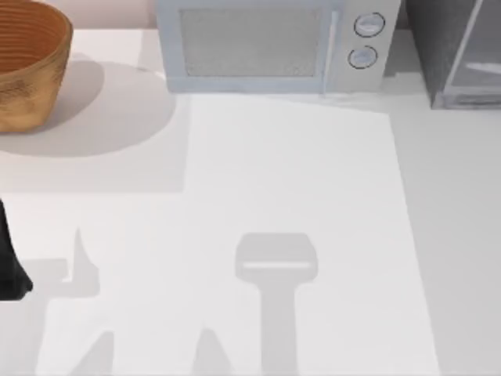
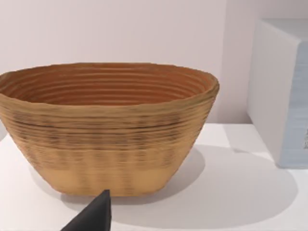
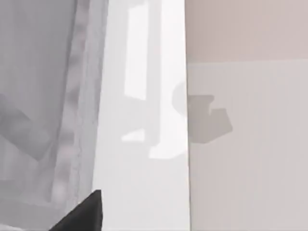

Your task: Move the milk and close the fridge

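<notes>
The fridge stands at the table's far right corner, grey with a speckled side and a pale framed panel. In the right wrist view its pale frame and grey panel are very close, and a dark part of my right gripper pokes in just before them. My left arm is a dark shape at the table's left edge. A dark part of my left gripper sits in front of the basket. The milk is out of view.
A woven brown basket sits at the far left corner, seen side-on as the basket in the left wrist view. The white microwave with two round knobs stands at the back centre, between basket and fridge. Arm shadows lie across the white table.
</notes>
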Controlling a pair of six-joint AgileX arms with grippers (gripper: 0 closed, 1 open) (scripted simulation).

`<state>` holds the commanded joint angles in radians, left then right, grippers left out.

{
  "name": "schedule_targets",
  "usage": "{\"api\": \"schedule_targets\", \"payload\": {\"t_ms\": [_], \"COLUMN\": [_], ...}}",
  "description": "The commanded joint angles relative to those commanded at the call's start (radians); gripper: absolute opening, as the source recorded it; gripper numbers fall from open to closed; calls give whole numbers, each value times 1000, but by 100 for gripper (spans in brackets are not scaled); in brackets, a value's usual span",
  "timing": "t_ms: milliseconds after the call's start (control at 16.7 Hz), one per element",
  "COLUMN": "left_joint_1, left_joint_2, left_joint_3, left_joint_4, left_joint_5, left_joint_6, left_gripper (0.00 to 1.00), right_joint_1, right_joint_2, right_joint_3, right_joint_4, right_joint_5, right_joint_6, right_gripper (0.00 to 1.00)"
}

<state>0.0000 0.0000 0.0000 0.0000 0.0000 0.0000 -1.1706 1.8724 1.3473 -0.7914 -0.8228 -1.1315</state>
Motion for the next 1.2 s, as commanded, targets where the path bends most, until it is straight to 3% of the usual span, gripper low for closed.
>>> {"api": "schedule_targets", "payload": {"t_ms": [300, 480, 960, 1200], "left_joint_1": [0, 0, 0, 0], "left_joint_2": [0, 0, 0, 0], "left_joint_3": [0, 0, 0, 0], "left_joint_4": [0, 0, 0, 0], "left_joint_5": [0, 0, 0, 0], "left_joint_6": [0, 0, 0, 0], "left_gripper": [100, 100, 100, 100], "right_joint_1": [173, 227, 219, 323], "right_joint_2": [-20, -37, -39, -58], "right_joint_3": [-22, -43, -82, -138], "right_joint_4": [336, 462, 517, 550], "right_joint_5": [54, 76, 85, 179], "right_joint_6": [345, 473, 510, 596], "right_gripper": [100, 100, 100, 100]}}
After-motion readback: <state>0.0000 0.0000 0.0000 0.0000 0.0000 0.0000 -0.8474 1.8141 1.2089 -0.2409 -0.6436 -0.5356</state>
